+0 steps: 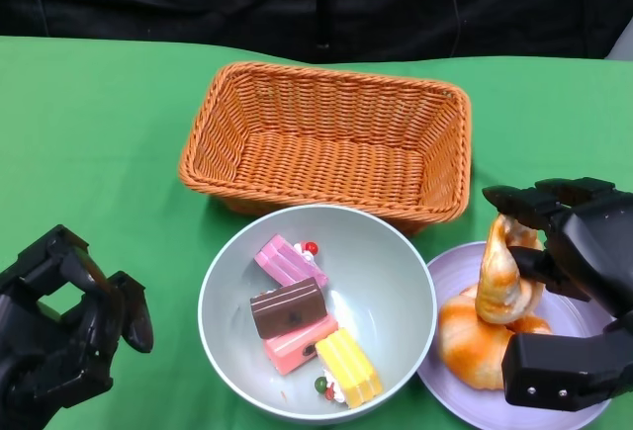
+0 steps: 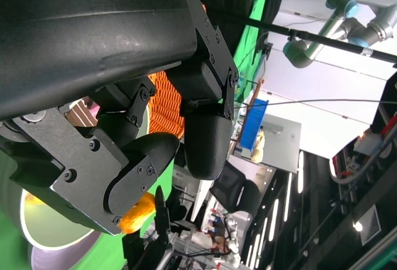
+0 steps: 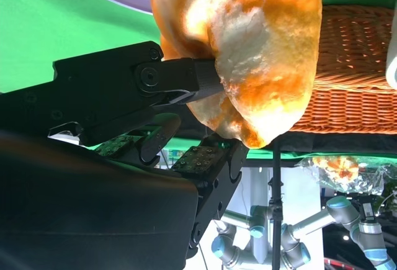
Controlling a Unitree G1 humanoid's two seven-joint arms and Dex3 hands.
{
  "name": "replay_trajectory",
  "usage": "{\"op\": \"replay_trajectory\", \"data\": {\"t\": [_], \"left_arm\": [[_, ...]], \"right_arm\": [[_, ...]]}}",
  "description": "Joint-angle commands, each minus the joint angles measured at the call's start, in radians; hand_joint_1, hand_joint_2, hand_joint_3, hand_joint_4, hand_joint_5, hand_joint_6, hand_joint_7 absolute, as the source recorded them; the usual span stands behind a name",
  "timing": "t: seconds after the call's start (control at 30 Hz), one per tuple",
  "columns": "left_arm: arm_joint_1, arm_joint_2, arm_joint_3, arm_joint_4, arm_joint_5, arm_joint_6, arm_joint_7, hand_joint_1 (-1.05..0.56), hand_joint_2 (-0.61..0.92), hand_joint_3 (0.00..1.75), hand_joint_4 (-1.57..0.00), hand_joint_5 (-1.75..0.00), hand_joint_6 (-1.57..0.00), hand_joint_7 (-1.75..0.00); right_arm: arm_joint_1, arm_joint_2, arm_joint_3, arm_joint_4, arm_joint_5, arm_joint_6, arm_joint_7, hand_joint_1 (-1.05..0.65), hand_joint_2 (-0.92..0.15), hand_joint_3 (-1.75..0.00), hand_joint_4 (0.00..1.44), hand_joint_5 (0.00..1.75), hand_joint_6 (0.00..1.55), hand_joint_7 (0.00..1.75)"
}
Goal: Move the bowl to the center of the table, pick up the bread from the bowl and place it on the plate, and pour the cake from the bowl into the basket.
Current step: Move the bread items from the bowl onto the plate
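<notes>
Right hand (image 1: 569, 252) low at right, fingers (image 3: 180, 81) pinching the bread (image 1: 504, 272), holding it upright. Left hand (image 1: 69, 321) low at left, fingers curled in, holding nothing.

I am in a robotics lab, not a home. My table (image 1: 89, 114) is covered in bright green cloth, with a black curtain (image 1: 297, 0) hanging just behind it. Beyond the table, my right wrist camera shows grey robot arms with blue joints (image 3: 291, 245) standing on a white bench. My left wrist camera shows another such arm (image 2: 335, 18) beyond the table's far edge, a black pole (image 2: 298, 34) crossing in front of it, a black office chair (image 2: 239, 195) and rows of ceiling strip lights (image 2: 273, 220).
</notes>
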Motion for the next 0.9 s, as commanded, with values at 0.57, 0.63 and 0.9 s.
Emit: {"op": "replay_trajectory", "data": {"t": [0.57,0.63,0.9], "left_arm": [[-0.002,0.019,0.012,-0.004,-0.001,-0.002,-0.006,-0.07,0.37,1.44,-0.91,-1.75,-0.83,-1.48],[-0.003,0.021,0.014,0.005,-0.006,-0.006,-0.021,-0.07,0.37,1.47,-0.9,-1.75,-0.82,-1.49],[-0.004,0.01,0.006,0.01,0.008,-0.03,-0.015,-0.09,0.38,1.45,-0.91,-1.75,-0.83,-1.47]], "right_arm": [[0.042,-0.06,-0.016,-0.048,0.045,-0.029,0.039,-0.57,-0.92,-0.25,0.71,0.01,0.67,0.01],[0.039,-0.051,-0.011,-0.031,0.049,-0.029,0.034,-0.49,-0.92,-0.2,0.73,0.02,0.68,0.01],[0.01,-0.041,-0.022,0.045,0.067,-0.1,-0.073,-0.08,-0.92,-0.11,0.98,0.6,1.06,0.1]]}}
